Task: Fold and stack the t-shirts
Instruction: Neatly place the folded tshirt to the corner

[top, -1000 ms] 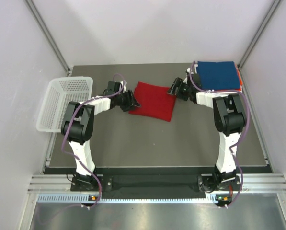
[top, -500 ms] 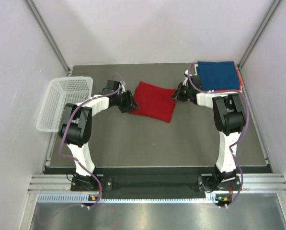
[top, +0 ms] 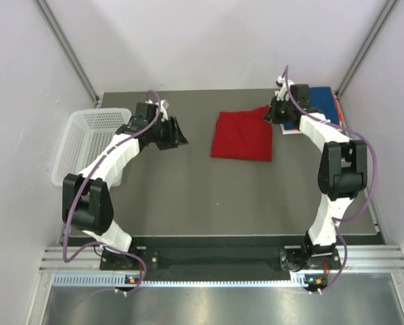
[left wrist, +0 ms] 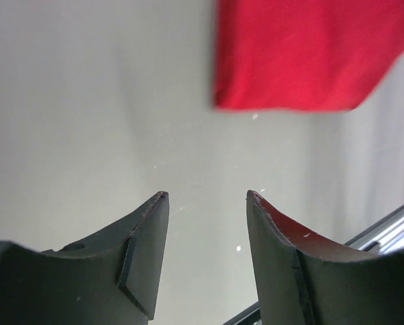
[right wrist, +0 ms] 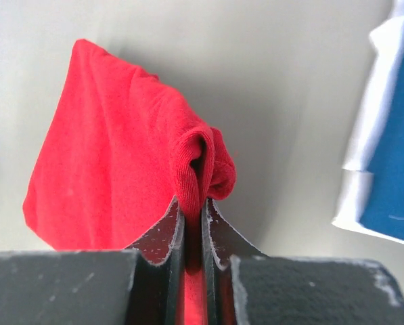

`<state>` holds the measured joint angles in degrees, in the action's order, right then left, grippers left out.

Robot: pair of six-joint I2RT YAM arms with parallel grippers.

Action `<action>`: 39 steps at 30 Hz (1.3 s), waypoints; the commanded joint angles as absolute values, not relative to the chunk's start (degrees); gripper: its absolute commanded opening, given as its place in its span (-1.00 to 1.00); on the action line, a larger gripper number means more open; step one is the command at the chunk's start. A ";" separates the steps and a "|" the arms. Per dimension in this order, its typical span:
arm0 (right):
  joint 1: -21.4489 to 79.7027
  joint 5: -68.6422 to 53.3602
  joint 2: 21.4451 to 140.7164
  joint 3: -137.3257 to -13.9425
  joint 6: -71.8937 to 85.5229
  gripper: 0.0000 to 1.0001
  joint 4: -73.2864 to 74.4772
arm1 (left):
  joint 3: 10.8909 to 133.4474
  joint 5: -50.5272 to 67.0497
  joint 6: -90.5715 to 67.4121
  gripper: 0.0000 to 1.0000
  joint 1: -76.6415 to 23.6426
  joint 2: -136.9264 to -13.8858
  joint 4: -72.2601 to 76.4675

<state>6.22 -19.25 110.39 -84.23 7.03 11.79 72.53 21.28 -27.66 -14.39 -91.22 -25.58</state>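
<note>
Step in hand (my reading): move the folded red t-shirt [top: 242, 135] onto the stack of folded t-shirts [top: 323, 101], dark blue on top with white [right wrist: 356, 193] under it.

Position: the red t-shirt is partly lifted off the tabletop [top: 222, 196] by the right hand, just left of the stack, and its near edge is not yet over the stack.

Right hand [right wrist: 191, 203]: closed tight on a bunched fold at the edge of the red t-shirt that faces the stack. Cloth is pinched between both fingers.

Left hand [left wrist: 207, 196]: jaws apart and holding nothing, well above bare tabletop. It sits well left of the stack, with the red t-shirt between them and a clear gap to the cloth.

Notes on doing it well:
- The pinch is at a single point, so the far layers may trail and open out.
- Lift high enough to clear the stack's edge.
- Bring the cloth over the blue top slowly.
- Lower it so the edges line up with the stack.
- Let go only once the cloth rests flat.

Pose: the right arm is stretched long from its base, forearm alongside the stack and wrist turned leftward away from it. The left arm is also reached out, elbow by the basket [top: 86, 142], hand aimed toward the stack.
</note>
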 commanded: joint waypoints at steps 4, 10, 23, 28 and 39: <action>1.50 -15.92 107.40 -91.48 -3.42 -1.00 16.70 | 70.93 19.69 -24.61 0.09 -14.06 -89.21 -27.68; -1.93 -14.67 109.51 -98.68 -8.96 -1.00 21.09 | 70.93 20.21 -24.70 0.09 -14.06 -90.26 -26.63; -7.29 -11.08 116.71 -117.41 -17.22 -1.00 28.74 | 70.40 21.27 -24.70 0.08 -14.06 -92.20 -25.58; -9.05 -11.42 123.11 -127.07 -17.31 -1.00 29.97 | 70.05 20.83 -24.70 0.08 -14.06 -92.28 -25.40; -13.09 -14.32 129.20 -132.72 -14.15 -1.00 26.11 | 70.58 20.04 -24.26 0.08 -14.06 -92.90 -25.75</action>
